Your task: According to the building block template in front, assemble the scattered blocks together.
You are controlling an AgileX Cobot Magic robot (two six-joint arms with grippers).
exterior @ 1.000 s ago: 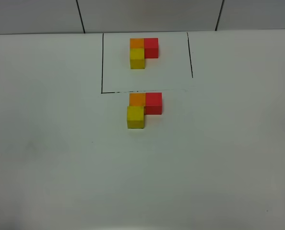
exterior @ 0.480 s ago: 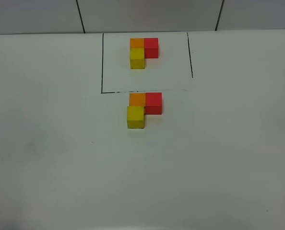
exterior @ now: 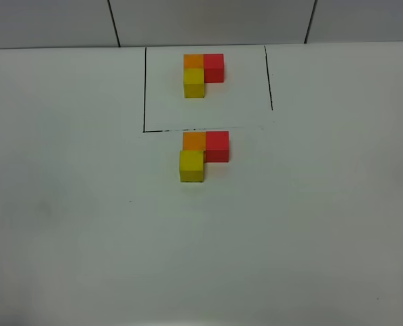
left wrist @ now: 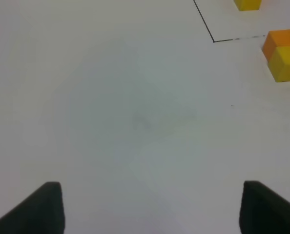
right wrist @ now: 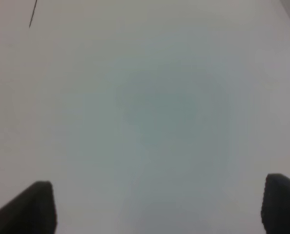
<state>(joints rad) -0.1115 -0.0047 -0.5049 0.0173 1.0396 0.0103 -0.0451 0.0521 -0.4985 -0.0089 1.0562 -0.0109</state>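
- The building block template [exterior: 203, 75] sits at the far end of the white table [exterior: 86, 204], inside a thin black drawn frame [exterior: 145, 88]: orange and red cubes side by side, yellow in front of the orange.
- The scattered blocks lie just in front of the frame's near line, joined in the same L: orange cube [exterior: 194, 140] touching red cube [exterior: 217, 145], yellow cube [exterior: 191, 166] against the orange.
- The left gripper [left wrist: 152, 207] is spread, nothing between its fingers, over bare table.
- The right gripper [right wrist: 159, 207] is likewise spread and empty.
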